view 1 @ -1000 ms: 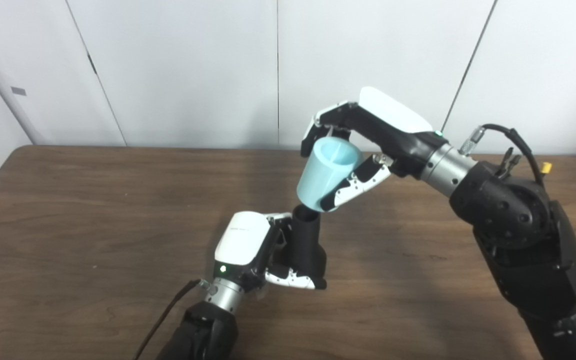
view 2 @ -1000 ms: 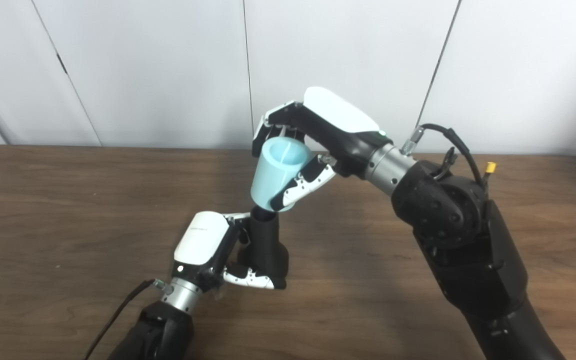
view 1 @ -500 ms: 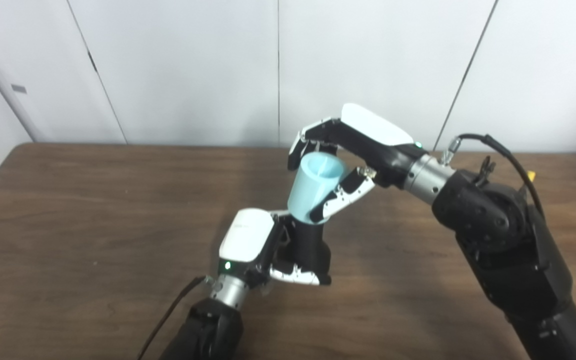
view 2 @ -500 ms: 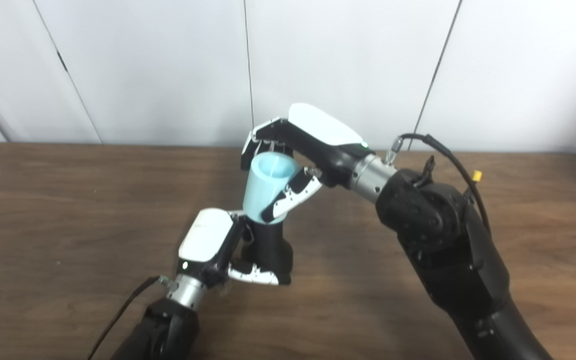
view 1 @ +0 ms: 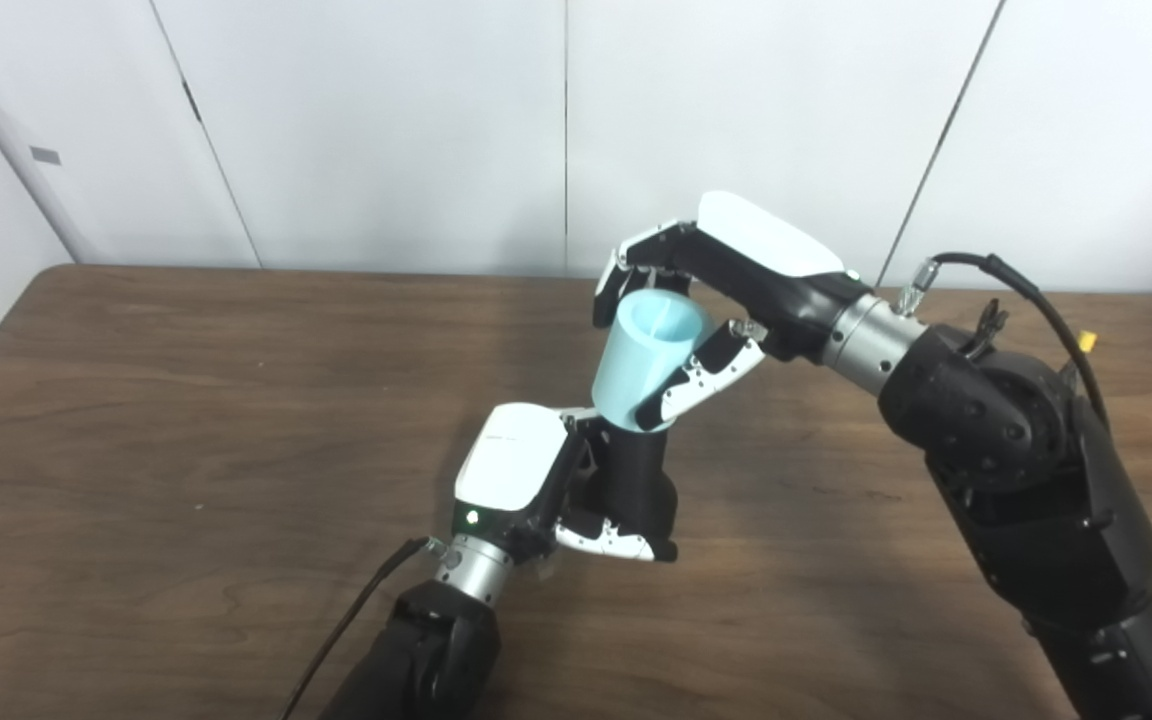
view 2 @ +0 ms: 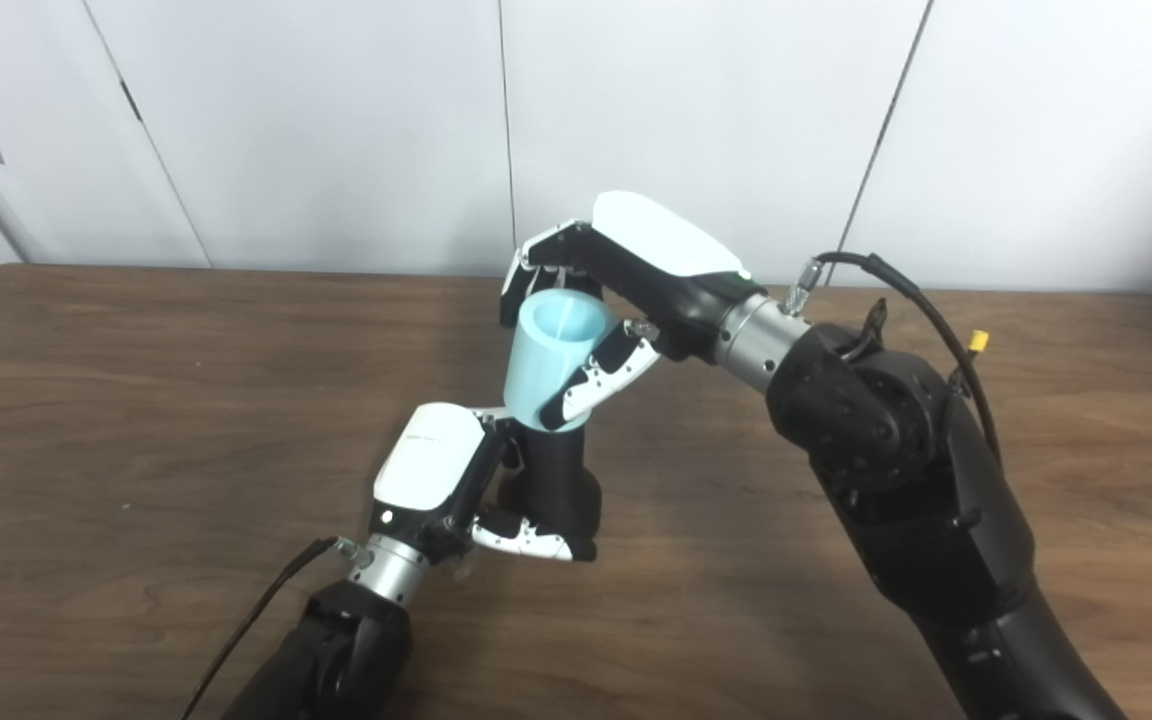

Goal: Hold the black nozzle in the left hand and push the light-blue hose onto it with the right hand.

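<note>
The brown wooden bench (view 1: 186, 400) fills the lower part of both views, its far edge running along a pale panelled wall (view 1: 386, 130); the right arm (view 1: 1016, 470), bulky and black with a silver wrist ring, comes in from the bottom right corner and slants up towards the middle of the bench, a black cable (view 1: 1026, 290) looping over its upper joint; the left arm (view 1: 426, 650) rises from the near edge, a little left of centre, with a thin dark cable (view 1: 356, 620) trailing beside it; the right robot hand (view 1: 706, 300), white-backed, sits above the middle of the bench, nearer the far edge than the near one, its fingers (view 1: 636, 270) curled round the far side of the light-blue hose (view 1: 646, 360) and its thumb (view 1: 701, 385) pressed along the near side, so it is holding that piece; the hose is a short wide tube, open end up and tilted, its lower end seated over the top of the black nozzle (view 1: 636, 480); the left robot hand (view 1: 536, 490), below and just left of the hose, is closed on the nozzle, thumb (view 1: 616, 540) wrapped across the flared base, holding it roughly upright and leaning slightly; whether the nozzle's base touches the bench cannot be told.
</note>
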Action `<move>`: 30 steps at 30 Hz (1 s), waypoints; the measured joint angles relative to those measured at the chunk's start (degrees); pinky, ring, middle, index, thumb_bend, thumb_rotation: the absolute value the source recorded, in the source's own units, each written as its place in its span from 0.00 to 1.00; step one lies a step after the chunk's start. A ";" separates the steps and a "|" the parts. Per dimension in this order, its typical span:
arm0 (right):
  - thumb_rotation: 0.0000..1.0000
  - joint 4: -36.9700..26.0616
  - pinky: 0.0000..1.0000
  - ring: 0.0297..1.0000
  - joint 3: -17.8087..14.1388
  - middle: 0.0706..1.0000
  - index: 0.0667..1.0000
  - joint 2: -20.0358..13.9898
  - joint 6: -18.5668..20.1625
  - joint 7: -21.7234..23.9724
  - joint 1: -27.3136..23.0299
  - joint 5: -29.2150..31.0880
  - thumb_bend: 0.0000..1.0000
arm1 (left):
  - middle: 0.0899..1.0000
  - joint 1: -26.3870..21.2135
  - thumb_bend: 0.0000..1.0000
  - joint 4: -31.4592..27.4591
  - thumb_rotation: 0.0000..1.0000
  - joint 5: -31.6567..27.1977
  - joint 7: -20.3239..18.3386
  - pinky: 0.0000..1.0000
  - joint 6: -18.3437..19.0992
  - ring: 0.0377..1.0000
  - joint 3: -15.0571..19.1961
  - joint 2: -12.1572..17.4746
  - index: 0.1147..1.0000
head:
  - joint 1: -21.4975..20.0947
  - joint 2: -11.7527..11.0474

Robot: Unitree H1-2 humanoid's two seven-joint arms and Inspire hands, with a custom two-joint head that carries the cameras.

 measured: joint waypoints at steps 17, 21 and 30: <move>0.00 -0.16 0.31 0.33 -0.30 0.44 0.51 -1.05 -0.11 0.37 -0.01 0.17 0.51 | 0.40 -0.05 0.50 -0.06 0.00 0.49 0.13 0.41 0.03 0.43 -0.41 0.15 0.43 | -0.79 0.53; 0.00 -0.28 0.29 0.33 -0.96 0.45 0.50 -1.38 0.36 0.63 -0.11 0.20 0.51 | 0.40 -0.04 0.50 -0.08 0.00 0.47 0.12 0.41 0.03 0.43 -0.40 0.15 0.43 | -0.97 0.70; 0.00 -0.85 0.35 0.35 -1.16 0.45 0.50 -3.07 1.31 2.04 -1.01 -0.23 0.51 | 0.40 0.02 0.50 -0.22 0.00 0.43 -0.28 0.41 -0.01 0.44 -0.41 0.35 0.43 | -1.49 0.97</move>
